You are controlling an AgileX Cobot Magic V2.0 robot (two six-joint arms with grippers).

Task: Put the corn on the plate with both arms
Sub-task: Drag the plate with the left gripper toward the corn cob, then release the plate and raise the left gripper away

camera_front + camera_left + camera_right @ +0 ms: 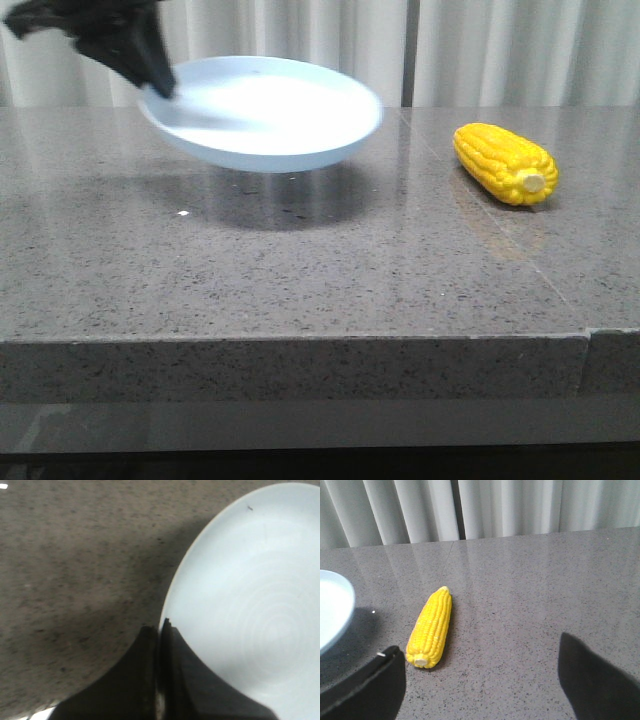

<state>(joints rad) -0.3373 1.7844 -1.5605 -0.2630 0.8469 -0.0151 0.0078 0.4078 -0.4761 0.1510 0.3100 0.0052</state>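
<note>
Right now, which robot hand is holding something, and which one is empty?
The left gripper is the busy one: it is pinched shut on the plate rim, holding it above the table. The right gripper is open and empty, high above the table.

Grey speckled stone countertop [300, 280], polished, w/ faint reflections; thick front edge, seam near right front corner. Lying directly on it: yellow corn cob [505, 163], on its side at right rear, pale stub end toward front, tip toward the back. Small white speck [182, 213] on surface at left-centre. Dark shadow on stone at centre-left, well apart from cob.
</note>
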